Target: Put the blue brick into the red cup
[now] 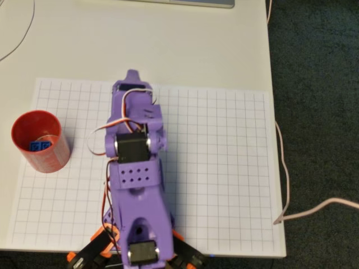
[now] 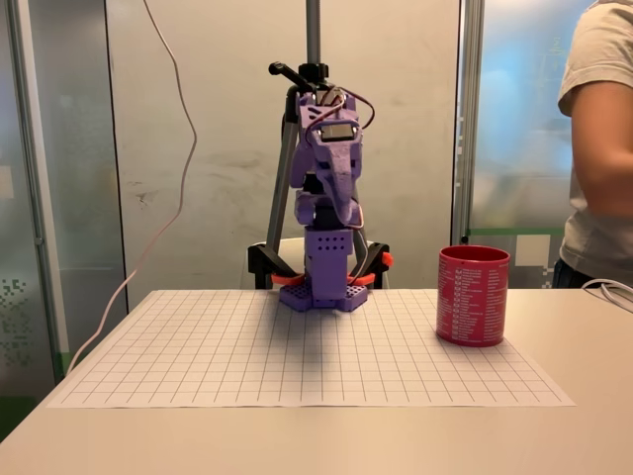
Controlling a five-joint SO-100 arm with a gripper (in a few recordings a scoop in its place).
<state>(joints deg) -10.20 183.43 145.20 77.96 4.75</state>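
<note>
Brick point(image 1: 38, 145) in cup point(image 1: 40, 141)
Cup upright on grid sheet point(image 1: 224, 168); gripper point(image 2: 346, 213) folded back, jaws partly open, empty.

In the overhead view the red cup point(image 1: 40, 141) hides most of the blue brick point(image 1: 38, 145).

A slightly translucent red plastic cup point(image 1: 39, 141) holds a glossy blue plastic brick point(image 1: 38, 145) on matt gridded paper point(image 1: 224, 168) over a smooth white worktop point(image 1: 185, 50).
</note>
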